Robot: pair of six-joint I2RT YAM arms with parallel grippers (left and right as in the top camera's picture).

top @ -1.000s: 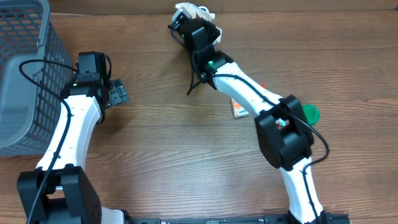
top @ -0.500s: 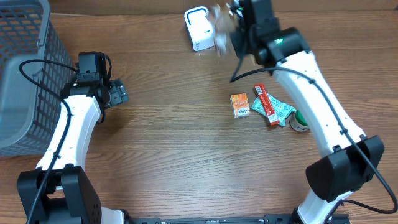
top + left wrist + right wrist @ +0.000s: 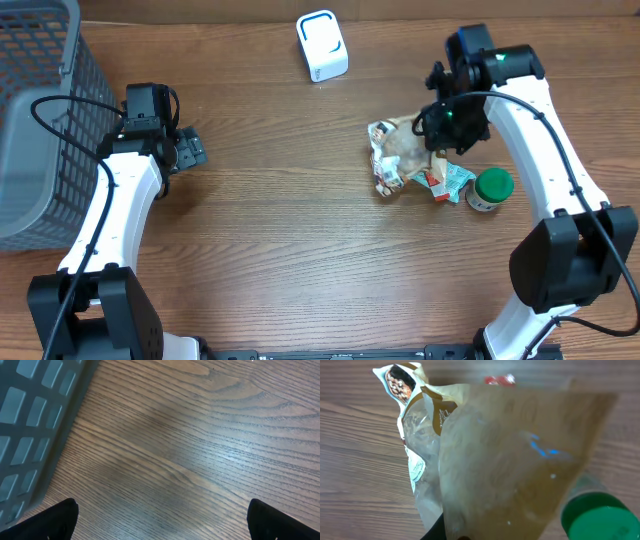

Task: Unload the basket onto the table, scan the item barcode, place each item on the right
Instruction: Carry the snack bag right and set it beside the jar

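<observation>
A crinkled snack bag (image 3: 396, 150), clear and tan with a printed corner, hangs over the small pile of goods at the right of the table. My right gripper (image 3: 441, 124) is shut on its right end. In the right wrist view the bag (image 3: 510, 455) fills most of the frame and hides the jaws. The white scanner (image 3: 322, 45) with a blue outline stands at the back centre, well apart from the bag. My left gripper (image 3: 190, 150) hovers beside the basket, open, with only bare wood between its fingertips (image 3: 280, 520).
A grey mesh basket (image 3: 40, 110) fills the far left, its wall close to my left gripper (image 3: 162, 522). Under and beside the bag lie a red packet (image 3: 433, 184), a teal wrapper (image 3: 459, 179) and a green-lidded jar (image 3: 492, 188).
My right arm has swung away from the scanner at the back, carrying the bag right and forward to over the pile. The left arm has not moved.
</observation>
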